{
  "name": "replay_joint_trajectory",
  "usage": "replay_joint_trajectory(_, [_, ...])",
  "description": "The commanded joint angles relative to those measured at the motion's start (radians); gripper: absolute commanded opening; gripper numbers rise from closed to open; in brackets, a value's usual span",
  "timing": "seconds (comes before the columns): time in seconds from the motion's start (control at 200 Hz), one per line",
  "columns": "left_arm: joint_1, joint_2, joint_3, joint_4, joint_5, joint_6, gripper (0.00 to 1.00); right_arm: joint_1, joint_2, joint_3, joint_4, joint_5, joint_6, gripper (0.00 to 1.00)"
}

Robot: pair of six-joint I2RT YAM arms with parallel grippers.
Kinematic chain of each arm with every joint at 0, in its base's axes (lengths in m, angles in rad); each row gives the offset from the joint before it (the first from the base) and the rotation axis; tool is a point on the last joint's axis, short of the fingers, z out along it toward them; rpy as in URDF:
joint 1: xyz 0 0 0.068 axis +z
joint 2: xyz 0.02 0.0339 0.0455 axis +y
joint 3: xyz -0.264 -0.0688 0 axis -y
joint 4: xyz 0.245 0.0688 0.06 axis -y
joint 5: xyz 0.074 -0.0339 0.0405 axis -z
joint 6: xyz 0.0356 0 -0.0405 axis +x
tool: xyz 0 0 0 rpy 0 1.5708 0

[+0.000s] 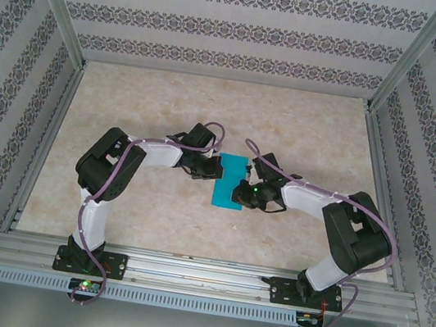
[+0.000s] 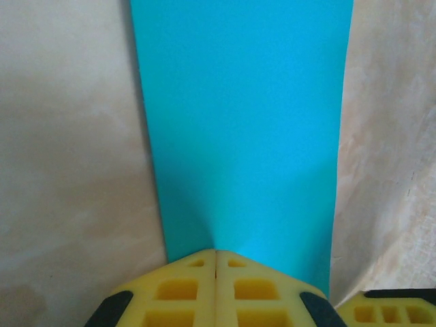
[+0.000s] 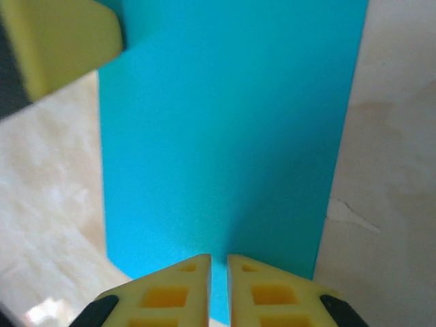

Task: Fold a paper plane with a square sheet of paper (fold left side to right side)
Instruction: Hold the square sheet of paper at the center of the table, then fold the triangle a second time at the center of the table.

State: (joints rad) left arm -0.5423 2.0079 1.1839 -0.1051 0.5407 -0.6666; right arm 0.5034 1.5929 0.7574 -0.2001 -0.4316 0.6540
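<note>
The teal-blue square sheet of paper (image 1: 230, 180) lies flat mid-table as a narrow rectangle, about half as wide as it is long. In the left wrist view the sheet (image 2: 242, 122) stretches away from my left gripper (image 2: 216, 259), whose yellow fingertips are shut together with their tips down on its near edge. My left gripper (image 1: 210, 168) sits at the sheet's left edge. My right gripper (image 1: 240, 192) is at its right side. Its jaws (image 3: 219, 262) stand a narrow gap apart above the sheet (image 3: 225, 122), teal showing between them.
The beige marbled table (image 1: 209, 112) is bare around the sheet. Metal frame rails (image 1: 184, 270) and patterned walls enclose it. A yellow finger of the left gripper (image 3: 61, 48) shows at the right wrist view's upper left, and one of the right gripper (image 2: 392, 310) at the left wrist view's lower right.
</note>
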Motion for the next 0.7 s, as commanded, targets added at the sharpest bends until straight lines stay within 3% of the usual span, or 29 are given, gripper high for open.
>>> replay_joint_trajectory(0.0, [0.002,0.002,-0.027,-0.05,-0.052,-0.02,0.04,-0.039,-0.085,0.01,-0.019,-0.056,0.016,0.22])
replay_joint_trajectory(0.135, [0.002,0.0,-0.039,-0.041,-0.042,-0.028,0.03,-0.08,-0.127,-0.033,-0.034,-0.09,0.012,0.33])
replay_joint_trajectory(0.295, [0.001,-0.003,-0.046,-0.033,-0.043,-0.031,0.03,-0.092,-0.123,-0.097,-0.012,-0.124,0.036,0.4])
replay_joint_trajectory(0.699, [0.002,0.0,-0.046,-0.031,-0.039,-0.033,0.03,-0.082,-0.056,-0.139,0.063,-0.163,0.082,0.41])
